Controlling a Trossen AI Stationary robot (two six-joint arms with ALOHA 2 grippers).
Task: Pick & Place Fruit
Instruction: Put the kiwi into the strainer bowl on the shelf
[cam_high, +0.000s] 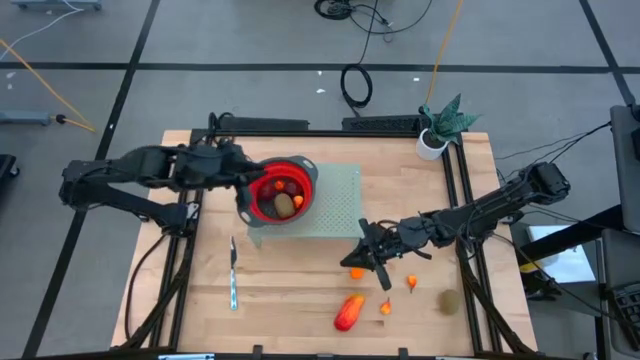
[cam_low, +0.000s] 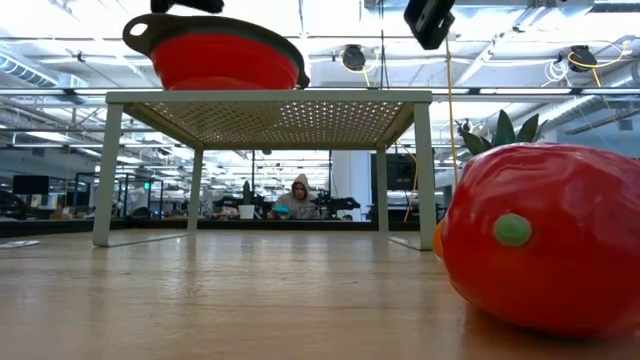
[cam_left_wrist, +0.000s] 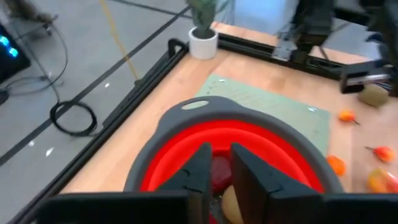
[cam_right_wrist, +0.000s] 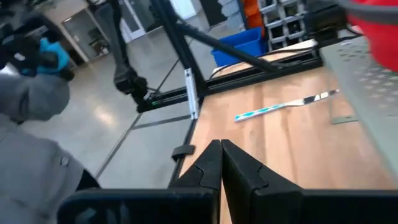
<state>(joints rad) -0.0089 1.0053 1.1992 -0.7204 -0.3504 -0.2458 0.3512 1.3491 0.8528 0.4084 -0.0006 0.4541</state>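
Wooden table (cam_high: 300, 300) carries a pale perforated stand (cam_high: 335, 205), and the red bowl (cam_high: 283, 190) with its grey rim sits on the stand's left part, close to that edge. That is the biggest risk, to my eye: the left gripper (cam_left_wrist: 219, 163) hangs just above the bowl, fingers nearly together with a slim gap and nothing visibly pinched, so a careless pull-out could catch the rim and tip or slide the bowl off. Inside the bowl lie a few fruits (cam_high: 285, 203), dark-red ones and a brown-green oval; a knock would spill them. The right gripper (cam_high: 368, 258) is well above the table near the stand's front right corner, fingers pressed shut on nothing I can see. Shut like that it cannot take a piece and may shove one away. The larger red-orange piece (cam_high: 349, 312) lies near the front edge and could roll off if nudged. A brown-green oval (cam_high: 449, 300) sits well to the right, and tiny orange pieces (cam_high: 386, 307) are scattered between; these look easiest to flick or miss. A slim knife (cam_high: 232, 275) lies apart on the left.
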